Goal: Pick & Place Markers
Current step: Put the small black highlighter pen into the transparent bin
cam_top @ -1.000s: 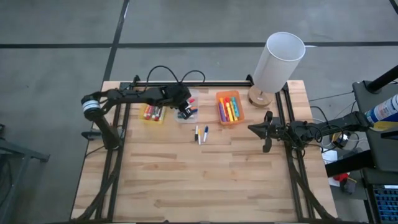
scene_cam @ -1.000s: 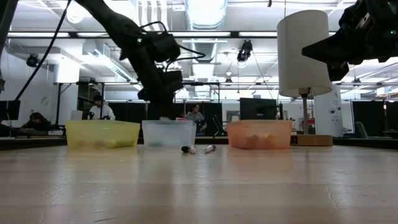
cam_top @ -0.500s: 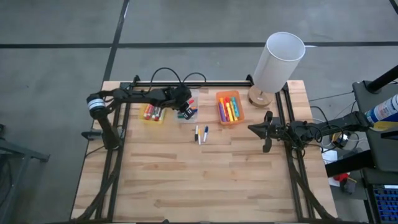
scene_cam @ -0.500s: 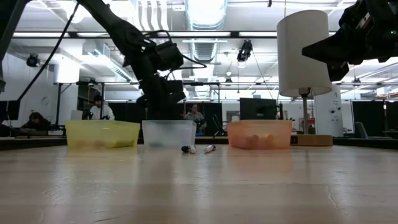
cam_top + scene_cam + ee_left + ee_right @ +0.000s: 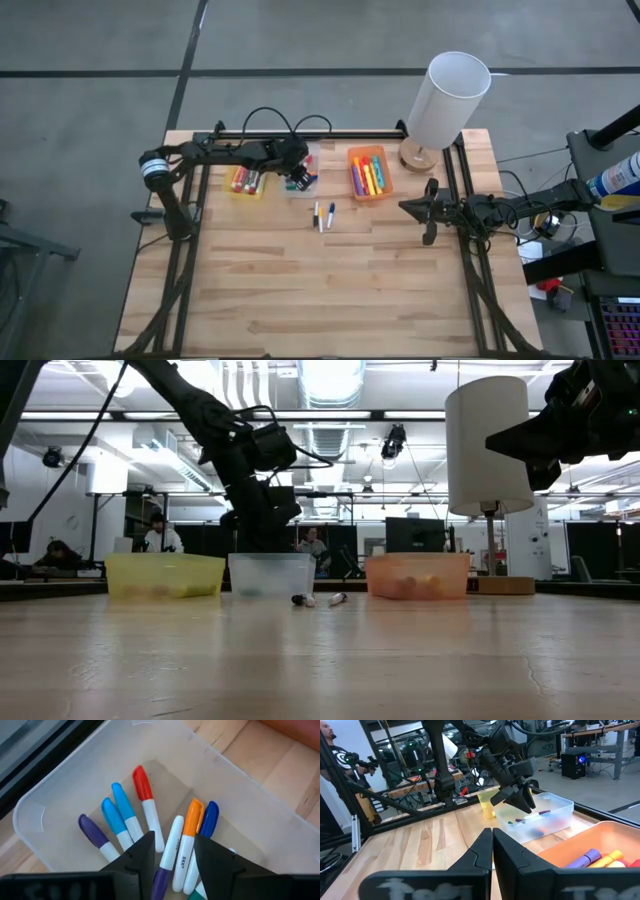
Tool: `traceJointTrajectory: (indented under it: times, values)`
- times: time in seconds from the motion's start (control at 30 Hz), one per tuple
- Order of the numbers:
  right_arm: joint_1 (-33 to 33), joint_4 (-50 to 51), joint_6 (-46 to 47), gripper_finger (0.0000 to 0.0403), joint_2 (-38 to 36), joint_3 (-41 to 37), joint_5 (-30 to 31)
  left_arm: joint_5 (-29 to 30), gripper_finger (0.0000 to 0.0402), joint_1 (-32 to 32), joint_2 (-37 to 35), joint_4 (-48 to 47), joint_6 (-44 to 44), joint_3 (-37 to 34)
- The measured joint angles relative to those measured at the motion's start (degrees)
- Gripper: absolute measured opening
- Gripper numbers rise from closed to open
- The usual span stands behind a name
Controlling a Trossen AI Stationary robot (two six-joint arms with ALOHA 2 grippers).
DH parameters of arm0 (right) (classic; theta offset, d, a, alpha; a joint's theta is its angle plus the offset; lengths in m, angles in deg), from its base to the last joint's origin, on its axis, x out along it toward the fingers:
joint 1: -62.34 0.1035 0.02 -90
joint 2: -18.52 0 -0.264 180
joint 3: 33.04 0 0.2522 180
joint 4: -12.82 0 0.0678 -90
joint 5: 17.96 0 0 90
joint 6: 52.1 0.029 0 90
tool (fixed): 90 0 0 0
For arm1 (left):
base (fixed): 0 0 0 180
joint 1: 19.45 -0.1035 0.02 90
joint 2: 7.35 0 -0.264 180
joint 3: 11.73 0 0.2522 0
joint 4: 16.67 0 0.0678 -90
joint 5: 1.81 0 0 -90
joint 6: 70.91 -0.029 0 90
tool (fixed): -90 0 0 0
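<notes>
My left gripper point(image 5: 297, 181) hangs open over the clear bin point(image 5: 303, 160), pointing steeply down into it. Several markers lie on the bin's floor: red-capped point(image 5: 141, 782), light blue point(image 5: 120, 802), purple point(image 5: 91, 829), orange point(image 5: 192, 817) and dark blue point(image 5: 210, 815). A white-bodied marker point(image 5: 174, 845) shows in the gap between the fingers, lying with the others. Three more markers point(image 5: 317, 215) point(image 5: 331, 212) lie on the table in front of the bins. My right gripper point(image 5: 404, 206) waits shut at the table's right side, held level above it.
A yellow bin point(image 5: 246, 181) with markers stands left of the clear one, and an orange bin point(image 5: 369, 173) with several markers stands to its right. A white-shaded lamp point(image 5: 447, 98) stands at the far right corner. The near half of the wooden table point(image 5: 320, 290) is bare.
My left arm has dipped a little over the clear bin, and its gripper has rolled slightly. The bins and the three markers on the table lie as before.
</notes>
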Motion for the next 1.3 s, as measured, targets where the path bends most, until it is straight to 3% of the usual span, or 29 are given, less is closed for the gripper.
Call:
traceJointTrajectory:
  times: [0.27, 0.57, 0.77, 1.13, 1.3]
  values:
    - [0.0, 0.0, 0.0, 0.0009, 0.0, 0.0, 0.0, -0.2, 0.0137, 1.6, -2.2, -6.5, 0.6, 5.2]
    - [0.0, 0.0, 0.0, 0.0009, 0.0, 0.0, 0.0, -6.6, 0.0137, 10.8, -6.1, -7.1, 4.6, 7.1]
    - [0.0, 0.0, 0.0, 0.0009, 0.0, 0.0, 0.0, -6.9, 0.0137, 19.2, -3.6, -5.7, -6.2, 6.9]
    - [0.0, 0.0, 0.0, 0.0009, -0.1, 0.0, 0.0, -5.3, 0.0137, 23.9, 1.3, -9.3, 11.8, 6.9]
    - [0.0, 0.0, 0.0, 0.0009, -0.1, 0.0, 0.0, -0.5, 0.0137, 23.7, 2.9, -12.9, 18.4, 6.9]
